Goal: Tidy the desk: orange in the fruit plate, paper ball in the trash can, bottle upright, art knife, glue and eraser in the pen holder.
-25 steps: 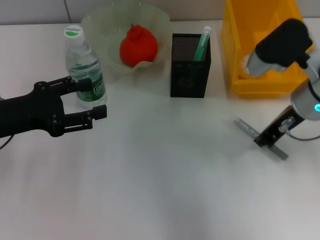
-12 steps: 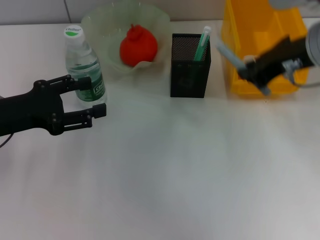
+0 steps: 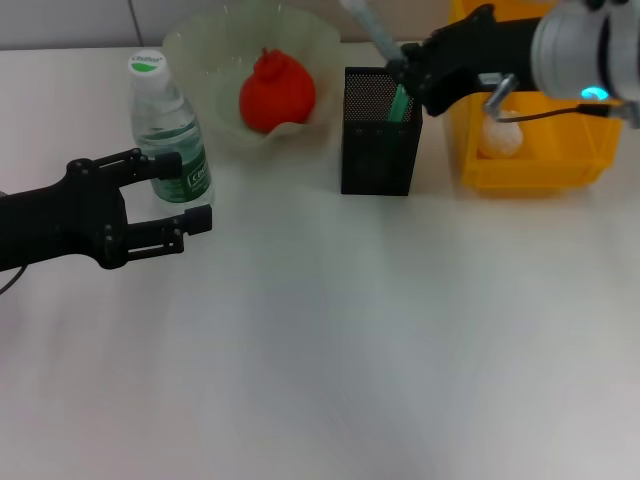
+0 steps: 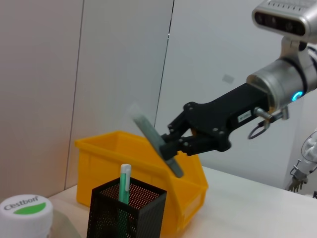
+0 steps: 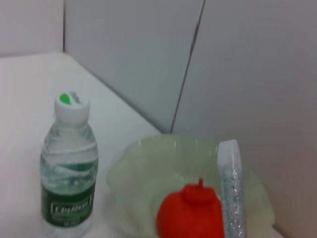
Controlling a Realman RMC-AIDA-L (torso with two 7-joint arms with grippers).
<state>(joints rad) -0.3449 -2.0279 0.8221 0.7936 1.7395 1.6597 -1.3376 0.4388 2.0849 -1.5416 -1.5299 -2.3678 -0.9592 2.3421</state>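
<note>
1. Right gripper (image 3: 408, 72) pinched on the knife (image 3: 368, 27), held above the holder's (image 3: 378, 135) open top, over its rim on the bin (image 3: 528, 150) side.
2. Knife tilted, not plumb: long axis slanting, upper end leaning away from the gripper toward the plate (image 3: 215, 60), lower end at the jaws, just above the holder's mouth. Same slant plain in the left wrist view, knife (image 4: 154, 140) clamped near its lower end by the gripper (image 4: 174, 143), holder (image 4: 126, 210) directly below.
3. Green pen (image 3: 405, 88) already standing in the holder at the corner nearest the bin, right under the gripper; likely to crowd the drop.
4. Judgement: step in hand is dropping the knife into the holder. Lower tip needs to clear the rim and the pen, so a small shift toward the holder's middle and a more upright axis before release looks wise.
5. Left gripper (image 3: 190, 195) spread wide, idle beside the bottle (image 3: 168, 135), well apart from the holder; right arm plainly the nearer one.
6. Bottle upright, orange (image 3: 277, 92) in the plate, paper ball (image 3: 500, 138) in the bin, all on the far side of the holder or flanking it.
</note>
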